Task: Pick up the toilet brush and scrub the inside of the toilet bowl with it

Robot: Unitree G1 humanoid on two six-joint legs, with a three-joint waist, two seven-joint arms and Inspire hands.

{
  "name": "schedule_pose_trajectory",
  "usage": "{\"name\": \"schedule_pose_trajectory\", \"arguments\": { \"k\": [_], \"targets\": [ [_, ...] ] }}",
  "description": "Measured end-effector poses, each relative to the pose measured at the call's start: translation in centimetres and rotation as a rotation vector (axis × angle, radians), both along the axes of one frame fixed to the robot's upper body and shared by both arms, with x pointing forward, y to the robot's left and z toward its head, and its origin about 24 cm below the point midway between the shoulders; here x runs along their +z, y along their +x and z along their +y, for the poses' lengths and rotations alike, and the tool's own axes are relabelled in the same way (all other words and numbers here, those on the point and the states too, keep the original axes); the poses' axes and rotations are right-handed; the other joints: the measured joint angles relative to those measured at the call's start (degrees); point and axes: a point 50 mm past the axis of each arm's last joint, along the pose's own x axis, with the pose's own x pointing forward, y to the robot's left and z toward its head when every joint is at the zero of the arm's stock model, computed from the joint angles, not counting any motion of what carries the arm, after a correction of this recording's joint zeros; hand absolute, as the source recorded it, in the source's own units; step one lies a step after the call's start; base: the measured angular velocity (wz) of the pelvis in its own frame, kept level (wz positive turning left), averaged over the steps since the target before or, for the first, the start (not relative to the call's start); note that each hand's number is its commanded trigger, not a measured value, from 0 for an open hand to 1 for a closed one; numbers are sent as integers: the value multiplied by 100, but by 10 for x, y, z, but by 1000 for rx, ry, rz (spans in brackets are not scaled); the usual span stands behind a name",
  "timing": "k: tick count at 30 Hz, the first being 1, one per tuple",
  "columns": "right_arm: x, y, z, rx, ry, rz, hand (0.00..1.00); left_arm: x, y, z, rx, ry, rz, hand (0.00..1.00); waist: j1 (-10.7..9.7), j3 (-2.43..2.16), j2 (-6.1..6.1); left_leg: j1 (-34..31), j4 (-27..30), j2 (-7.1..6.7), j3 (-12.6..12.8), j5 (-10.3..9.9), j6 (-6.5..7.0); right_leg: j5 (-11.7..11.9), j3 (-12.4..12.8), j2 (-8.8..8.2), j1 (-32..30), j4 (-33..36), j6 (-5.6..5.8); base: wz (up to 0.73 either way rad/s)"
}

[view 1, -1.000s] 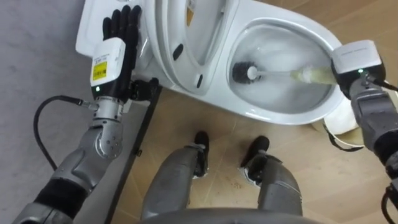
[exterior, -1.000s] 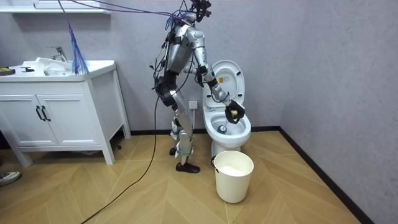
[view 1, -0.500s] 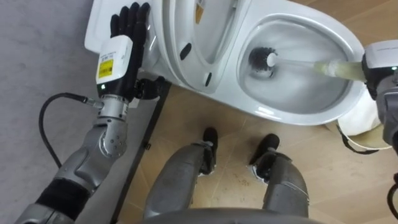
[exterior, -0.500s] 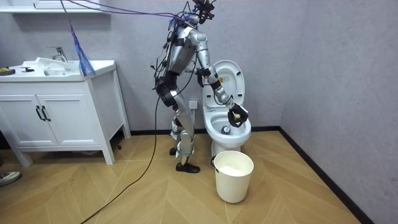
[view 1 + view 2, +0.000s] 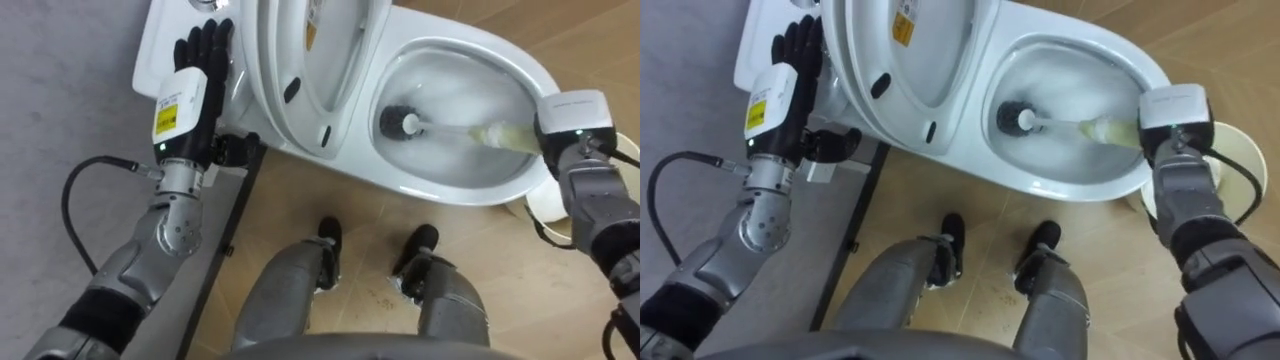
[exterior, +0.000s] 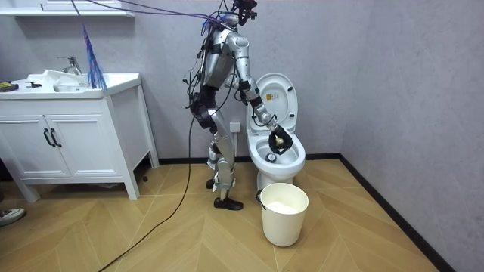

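Right hand [image 5: 573, 112], seemingly clasped round the toilet brush [image 5: 398, 122], should scrub the bowl [image 5: 440, 188] wall; left hand [image 5: 190, 80] lies open-fingered on the cistern [image 5: 158, 45].

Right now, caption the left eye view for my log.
Brushing: right hand holds the toilet brush in the toilet bowl; open left hand rests on the tank.

The toilet [image 5: 1068, 188] bowl lies open at 1 o'clock, with its lid [image 5: 890, 70] raised toward 11. The dark brush [image 5: 1019, 117] head sits low in the bowl. Its handle runs toward 3 o'clock into the right hand [image 5: 1173, 110], which grips it. At 10 o'clock the left hand [image 5: 788, 62] lays straight fingers [image 5: 805, 35] against the cistern [image 5: 758, 30].
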Motion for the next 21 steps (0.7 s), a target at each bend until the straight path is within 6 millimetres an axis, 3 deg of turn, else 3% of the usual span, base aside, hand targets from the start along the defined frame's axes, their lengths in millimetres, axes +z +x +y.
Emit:
{"name": "schedule_pose_trajectory", "arguments": {
  "k": [4, 5, 6, 11, 16, 18, 20, 21],
  "targets": [
    [-3, -13, -21, -156, 116, -24, 100, 0, -1, -1, 2, 0, 2, 0, -111, 11, -24, -69, 88, -156, 25, 4, 25, -246, -49, -288, -202, 444, 13, 17],
    [-1, -14, -26, -181, 134, -37, 100, 1, 0, -2, 2, -3, 2, 0, -145, 41, -70, -100, 135, -200, 21, 8, 33, -299, -27, -351, -274, 534, 21, 17],
    [2, -15, -30, -195, 135, -46, 100, 0, 0, -3, 2, -6, 7, 0, -145, 40, -68, -106, 168, -223, 30, 8, 33, -328, -11, -390, -294, 594, 28, 9],
    [0, -16, -29, -180, 125, -12, 100, 0, 1, -2, -3, -10, 34, 0, -154, 41, -74, -50, 268, -210, 50, 7, 34, -339, 21, -371, -196, 581, 40, -1],
    [-33, -39, -8, -190, 200, 88, 100, -11, -2, 0, 0, 5, 93, 0, -201, 28, -85, 379, 13, -213, 44, 5, 36, -359, 52, -271, 177, 431, 81, 0],
    [-46, -54, -3, -231, 237, 125, 100, -17, -5, 3, 9, 12, 117, 0, -231, 5, -54, 573, -101, -192, 42, 3, 36, -338, 41, -240, 374, 309, 96, -4],
    [-66, -84, 0, -315, 308, 185, 100, -29, -19, 11, 38, 15, 177, 0, -321, -104, -75, 923, -347, -179, 55, -6, 19, -317, 27, -151, 683, 146, 115, -10],
    [-75, -102, 2, -367, 348, 215, 100, -37, -26, 15, 61, 13, 210, 0, -376, -123, -86, 1168, -493, -188, 68, -3, 14, -332, 25, -140, 888, 88, 132, -8]
  ]
}}
